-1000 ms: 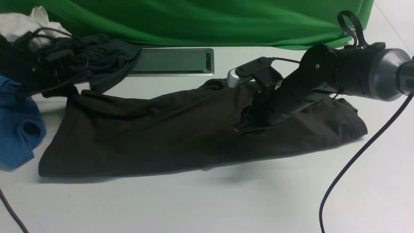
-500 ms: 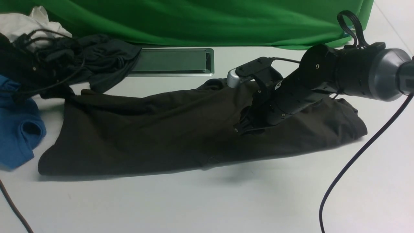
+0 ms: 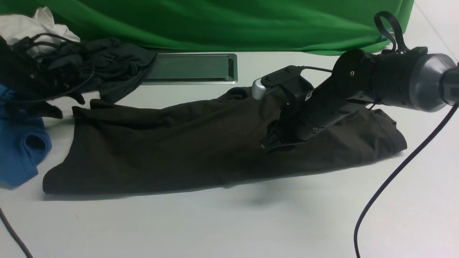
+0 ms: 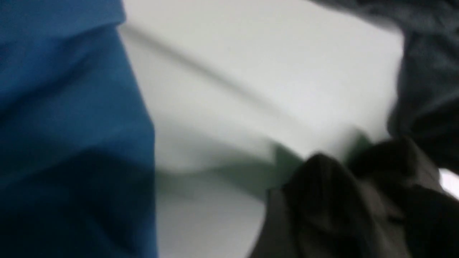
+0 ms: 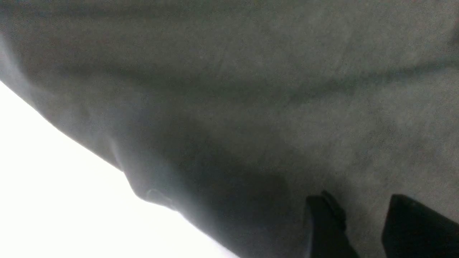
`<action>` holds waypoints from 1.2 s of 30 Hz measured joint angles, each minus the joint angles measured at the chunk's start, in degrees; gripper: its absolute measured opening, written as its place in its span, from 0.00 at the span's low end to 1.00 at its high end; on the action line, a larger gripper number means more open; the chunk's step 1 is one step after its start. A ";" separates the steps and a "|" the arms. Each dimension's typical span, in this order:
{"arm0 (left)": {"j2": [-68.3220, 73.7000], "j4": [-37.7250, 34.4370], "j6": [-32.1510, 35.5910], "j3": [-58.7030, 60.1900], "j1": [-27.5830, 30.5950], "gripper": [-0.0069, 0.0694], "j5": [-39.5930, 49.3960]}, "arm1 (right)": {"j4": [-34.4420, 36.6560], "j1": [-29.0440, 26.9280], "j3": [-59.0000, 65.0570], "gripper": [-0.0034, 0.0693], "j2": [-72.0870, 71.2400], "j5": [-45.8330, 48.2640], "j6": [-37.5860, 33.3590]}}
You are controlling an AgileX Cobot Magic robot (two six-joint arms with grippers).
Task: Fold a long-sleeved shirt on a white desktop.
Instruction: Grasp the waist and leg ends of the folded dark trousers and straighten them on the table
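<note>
The long-sleeved shirt [image 3: 161, 150] lies folded into a long very dark band across the white desktop [image 3: 229, 222]; its print and neck tag are hidden. My right gripper [image 3: 269, 143] rests low over the shirt's right part. In the right wrist view its two black fingers [image 5: 322, 225] stand apart, open, with bare shirt cloth [image 5: 251, 89] between them. My left gripper [image 3: 53, 109] sits at the far left beside the shirt's far-left corner, a strip of white table between them. The blurred left wrist view shows brown-black cloth [image 4: 340, 208] where the jaws are, hiding them.
A blue garment [image 3: 18, 150] and a dark grey garment [image 3: 114, 64] lie at the far left with a white cloth [image 3: 28, 23]. The grey metal hatch [image 3: 190, 68] sits at the back, before the green backdrop [image 3: 229, 21]. A black cable [image 3: 394, 172] crosses the right side.
My left arm has drawn back to the left from the shirt's far-left corner, and a white gap now shows between them. The right arm has barely moved.
</note>
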 joint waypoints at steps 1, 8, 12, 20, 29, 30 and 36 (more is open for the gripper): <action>-1.58 0.07 0.00 0.00 0.58 0.85 2.45 | 0.00 0.00 0.00 0.38 -0.90 0.05 0.62; -11.59 0.73 -0.69 4.99 3.12 0.96 9.40 | -1.34 0.00 0.34 0.38 -6.38 0.90 2.94; -21.03 1.09 -2.23 18.07 2.38 0.97 7.28 | -1.76 0.00 3.96 0.43 -10.07 -2.71 3.63; -30.64 1.43 -5.58 39.81 1.57 0.97 -1.55 | -2.20 0.00 10.56 0.61 -11.93 -6.47 3.68; -28.63 -6.94 -8.48 48.24 1.57 0.97 -15.40 | -2.31 0.00 11.47 0.64 -12.05 -7.51 3.20; -28.08 -8.78 -7.56 48.48 1.57 0.97 -17.13 | -2.31 0.00 11.47 0.64 -12.05 -7.58 2.99; -23.72 -22.24 3.03 48.11 1.62 0.97 -21.72 | -2.31 0.00 11.49 0.64 -12.05 -8.15 2.41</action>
